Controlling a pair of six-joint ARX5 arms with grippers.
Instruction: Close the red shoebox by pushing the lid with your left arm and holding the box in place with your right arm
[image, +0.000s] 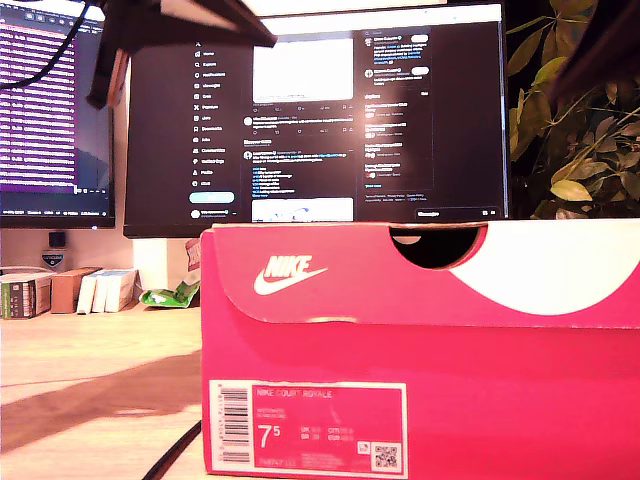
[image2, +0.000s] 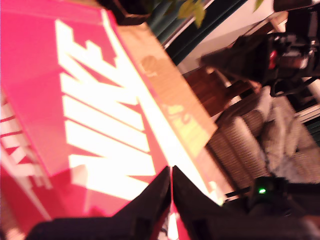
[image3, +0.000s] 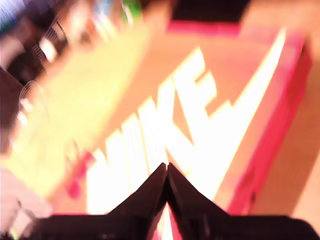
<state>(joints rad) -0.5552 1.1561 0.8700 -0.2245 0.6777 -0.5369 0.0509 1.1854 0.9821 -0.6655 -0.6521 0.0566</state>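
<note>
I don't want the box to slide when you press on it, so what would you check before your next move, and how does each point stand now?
1. Lid down on the red shoebox: ok in the exterior view; it looks shut.
2. My first gripper shut, over the lid: ok.
3. My second gripper shut, over the lid: ok.
4. Either gripper touching the lid: cannot tell.
5. Cable by the box, at the exterior view's left: cannot tell whether it snags.

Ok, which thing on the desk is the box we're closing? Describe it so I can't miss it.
In the exterior view, look below the big dark monitor: the red shoebox fills the foreground toward that view's right. It is bright red with a white Nike swoosh and a size sticker, far bigger than the small boxes at that view's left.
</note>
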